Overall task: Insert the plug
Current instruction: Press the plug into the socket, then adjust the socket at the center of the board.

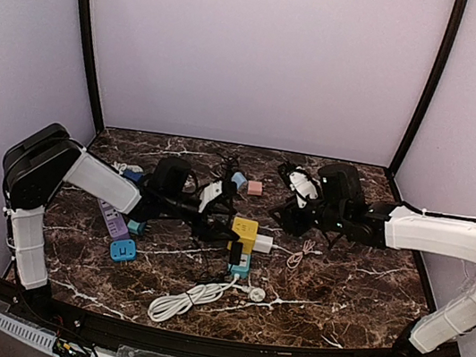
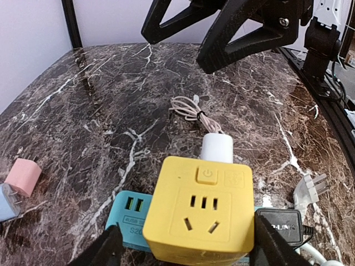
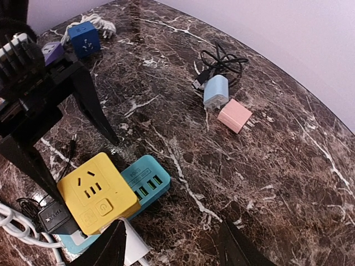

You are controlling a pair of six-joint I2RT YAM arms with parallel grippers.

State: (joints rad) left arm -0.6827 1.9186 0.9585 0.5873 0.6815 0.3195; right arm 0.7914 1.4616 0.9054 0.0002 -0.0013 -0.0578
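Counted: one yellow socket cube (image 2: 199, 216), one white plug (image 2: 216, 148), one black adapter (image 2: 280, 224). Two small chargers were noted: a pink charger (image 3: 235, 116) and a pale blue charger (image 3: 216, 90).

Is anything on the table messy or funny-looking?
The yellow socket cube sits stacked on top of a teal USB power strip, not flat on the table. A white plug is plugged into the side of the cube.

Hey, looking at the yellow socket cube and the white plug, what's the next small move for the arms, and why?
Probably draw the right gripper straight back from the white plug. The plug already looks seated in the side of the yellow socket cube. The right gripper is open and not holding it, and the left gripper stands open around the cube.
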